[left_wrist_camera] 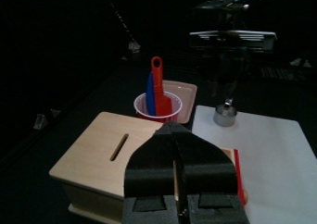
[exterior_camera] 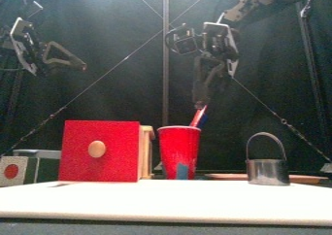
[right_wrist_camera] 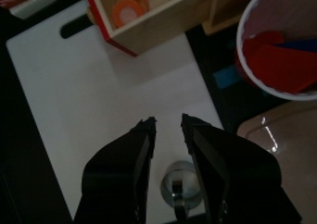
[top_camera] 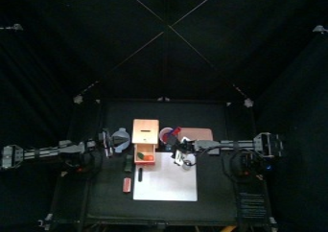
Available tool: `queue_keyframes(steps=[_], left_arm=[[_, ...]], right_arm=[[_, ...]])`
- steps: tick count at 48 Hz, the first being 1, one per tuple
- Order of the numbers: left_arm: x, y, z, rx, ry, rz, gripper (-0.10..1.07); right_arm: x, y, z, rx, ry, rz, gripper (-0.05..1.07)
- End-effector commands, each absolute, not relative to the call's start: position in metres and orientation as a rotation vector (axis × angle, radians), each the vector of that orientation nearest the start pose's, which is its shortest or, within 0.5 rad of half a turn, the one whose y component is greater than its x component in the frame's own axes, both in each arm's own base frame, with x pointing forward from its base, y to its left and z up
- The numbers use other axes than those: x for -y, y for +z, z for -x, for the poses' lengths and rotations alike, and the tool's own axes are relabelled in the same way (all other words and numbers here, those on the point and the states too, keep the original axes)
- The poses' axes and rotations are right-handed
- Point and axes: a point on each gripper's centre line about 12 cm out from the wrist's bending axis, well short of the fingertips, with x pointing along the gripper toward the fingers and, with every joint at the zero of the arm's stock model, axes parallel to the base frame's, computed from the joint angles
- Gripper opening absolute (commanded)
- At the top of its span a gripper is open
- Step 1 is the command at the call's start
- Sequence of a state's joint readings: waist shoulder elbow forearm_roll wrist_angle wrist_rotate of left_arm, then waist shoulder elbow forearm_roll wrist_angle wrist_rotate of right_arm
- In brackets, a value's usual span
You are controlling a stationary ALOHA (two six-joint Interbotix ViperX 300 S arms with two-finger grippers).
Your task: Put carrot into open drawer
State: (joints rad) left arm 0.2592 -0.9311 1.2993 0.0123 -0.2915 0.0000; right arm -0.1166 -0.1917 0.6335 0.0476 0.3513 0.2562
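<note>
The tan wooden box (top_camera: 145,132) stands left of the red cup (top_camera: 168,135), with its drawer (right_wrist_camera: 168,24) pulled out toward the white sheet (top_camera: 167,180). Orange and green pieces lie in the drawer. I cannot pick out the carrot for certain. One small red stick (left_wrist_camera: 239,177) lies by the sheet's left edge. My right gripper (right_wrist_camera: 168,121) hangs open above the sheet, nothing between its jaws, over a small metal container (right_wrist_camera: 180,186). My left gripper (left_wrist_camera: 181,137) is shut and holds nothing, just left of the box (left_wrist_camera: 118,149).
The red cup (left_wrist_camera: 165,105) holds a red and a blue utensil and stands behind the sheet. In the front view the box's red face (exterior_camera: 101,151) with its knob, the cup (exterior_camera: 180,151) and the metal container (exterior_camera: 266,171) stand in a row.
</note>
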Motion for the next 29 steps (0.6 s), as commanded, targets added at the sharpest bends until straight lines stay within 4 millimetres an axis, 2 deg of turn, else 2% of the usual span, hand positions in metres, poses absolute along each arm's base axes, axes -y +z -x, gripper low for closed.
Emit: queue_keyframes(steps=[1,6,15,29], left_arm=[[-0.050,0.245,-0.189,-0.067,0.254,0.000,-0.01],[-0.050,0.242,-0.189,-0.091,0.255,0.004,-0.01],[-0.050,0.242,-0.190,-0.100,0.256,0.006,-0.01],[-0.051,0.243,-0.190,-0.120,0.262,0.007,-0.01]], right_arm=[[0.039,0.234,-0.349,-0.652,-0.193,-0.301,0.69],[0.031,0.238,-0.343,-0.549,-0.156,-0.262,0.69],[0.027,0.229,-0.338,-0.439,-0.132,-0.252,0.69],[0.026,0.220,-0.339,-0.446,-0.129,-0.252,0.69]])
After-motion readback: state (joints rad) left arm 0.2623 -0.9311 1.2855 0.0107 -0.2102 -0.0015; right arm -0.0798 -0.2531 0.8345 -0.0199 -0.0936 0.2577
